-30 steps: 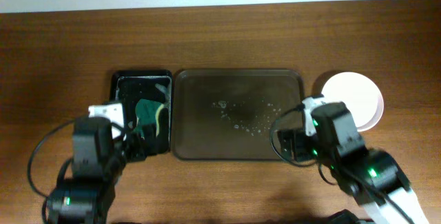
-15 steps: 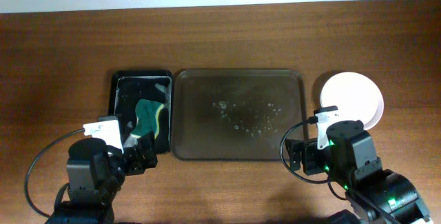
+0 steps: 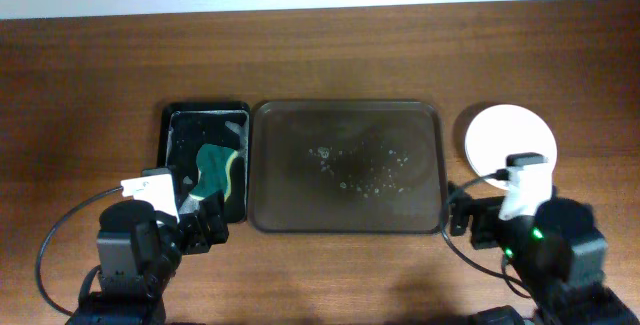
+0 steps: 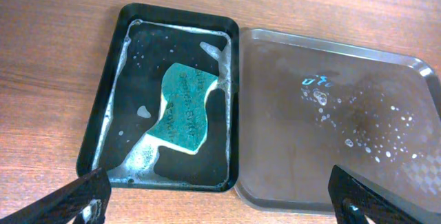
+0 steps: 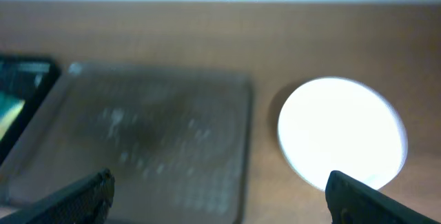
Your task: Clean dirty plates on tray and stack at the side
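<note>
Since a second ago the right gripper [image 3: 470, 223] has drawn back from the tray's right rim to the lower right of the overhead frame. The left gripper [image 3: 200, 227] sits at the lower left, where it already was half a second ago. Both have their fingers spread wide with nothing between them. In each wrist view the two dark fingertips show only at the bottom corners; the left gripper [image 4: 224, 200] looks parked, while the right gripper [image 5: 224, 200] is still moving.

Just above them, in the middle of the frame, the large dark brown rectangular tray [image 3: 290, 135] carries no plates, only scattered water droplets [image 3: 365, 170], probably left from washing. To its right, off the tray on the brown wooden table [image 3: 320, 55], lies a round white plate [image 3: 508, 145] with no sauce visible. Whether others lie beneath it cannot be told from above. It lies at the side where the task wants the stack.

Touching the tray's left edge, the smaller black rectangular tray [image 3: 172, 160] holds soapy water and a teal wavy sponge [image 3: 215, 170], set down in its bath. The work looks finished.
</note>
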Tool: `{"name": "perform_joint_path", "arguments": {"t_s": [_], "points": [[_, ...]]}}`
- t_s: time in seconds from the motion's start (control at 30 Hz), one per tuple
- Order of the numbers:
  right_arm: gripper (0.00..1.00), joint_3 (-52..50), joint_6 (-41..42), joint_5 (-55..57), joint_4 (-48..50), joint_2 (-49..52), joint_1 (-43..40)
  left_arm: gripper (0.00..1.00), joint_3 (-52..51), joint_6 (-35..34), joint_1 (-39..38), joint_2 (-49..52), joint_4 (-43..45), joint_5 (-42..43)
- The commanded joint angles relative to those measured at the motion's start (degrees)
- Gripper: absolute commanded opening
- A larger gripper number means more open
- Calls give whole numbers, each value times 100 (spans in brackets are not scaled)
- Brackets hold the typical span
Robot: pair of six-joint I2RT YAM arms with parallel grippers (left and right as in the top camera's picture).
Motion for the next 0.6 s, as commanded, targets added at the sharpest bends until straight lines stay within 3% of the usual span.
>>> {"name": "perform_joint_path", "arguments": {"t_s": [0.0, 0.17, 0.27, 0.57], "points": [[99, -409, -549, -136, 376, -638, -350, 99, -50, 94, 22, -20, 11, 59], [99, -1600, -553, -282, 1585, -1703, -433, 99, -50, 94, 22, -20, 11, 59], [99, -2625, -553, -356, 2828, -2371, -433, 99, -50, 94, 22, -20, 11, 59], [99, -4358, -557, -308, 5156, -3130, -433, 99, -50, 94, 22, -20, 11, 59]]}}
